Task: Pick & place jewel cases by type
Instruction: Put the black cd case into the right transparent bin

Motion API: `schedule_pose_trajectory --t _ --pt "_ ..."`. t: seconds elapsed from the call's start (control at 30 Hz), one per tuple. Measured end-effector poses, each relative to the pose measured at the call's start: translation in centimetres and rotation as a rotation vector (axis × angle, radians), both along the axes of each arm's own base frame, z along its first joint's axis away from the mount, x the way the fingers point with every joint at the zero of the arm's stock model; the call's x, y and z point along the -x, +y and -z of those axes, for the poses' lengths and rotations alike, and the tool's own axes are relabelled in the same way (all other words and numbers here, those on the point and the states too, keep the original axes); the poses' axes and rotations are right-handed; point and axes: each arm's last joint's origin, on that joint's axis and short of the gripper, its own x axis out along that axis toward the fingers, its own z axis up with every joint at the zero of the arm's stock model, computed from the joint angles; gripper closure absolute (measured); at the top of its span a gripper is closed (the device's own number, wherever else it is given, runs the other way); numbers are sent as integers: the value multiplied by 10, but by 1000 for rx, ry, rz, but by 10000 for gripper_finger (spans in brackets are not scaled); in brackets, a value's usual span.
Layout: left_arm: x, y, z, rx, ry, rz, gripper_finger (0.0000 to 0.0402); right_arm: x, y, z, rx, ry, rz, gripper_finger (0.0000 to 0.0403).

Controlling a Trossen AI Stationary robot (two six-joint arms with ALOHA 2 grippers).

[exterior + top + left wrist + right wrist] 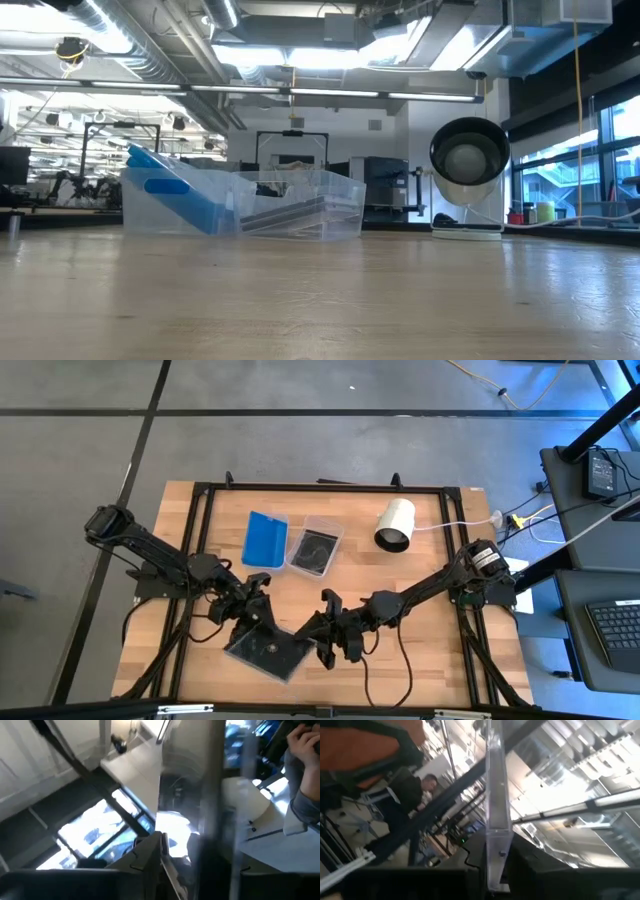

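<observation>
Both claws meet over the desk's (180, 660) near middle: left claw (257, 592) part open at a dark case's (265, 650) far edge, right claw (322, 635) clamped on its right edge. Two tubs sit far: blue cases (264, 539) left, dark cases (314, 550) right. Low view shows tubs (300, 205) and a white lamp. Right wrist view shows the case (497, 810) edge-on between fingers.

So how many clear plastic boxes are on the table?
2: one clear tub with blue cases inside, one clear tub right beside it holding dark cases. More cases may be stacked out of sight.
</observation>
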Motion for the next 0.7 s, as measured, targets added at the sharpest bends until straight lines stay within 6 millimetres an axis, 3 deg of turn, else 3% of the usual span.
schedule_pose_trajectory --t 0.4,0.7 --pt "-4 -1 7 59 117 -189 175 -1 -2 1 11 6 107 347" --pt "4 -7 10 -3 195 -409 159 7 14 1 88 -8 243 346"
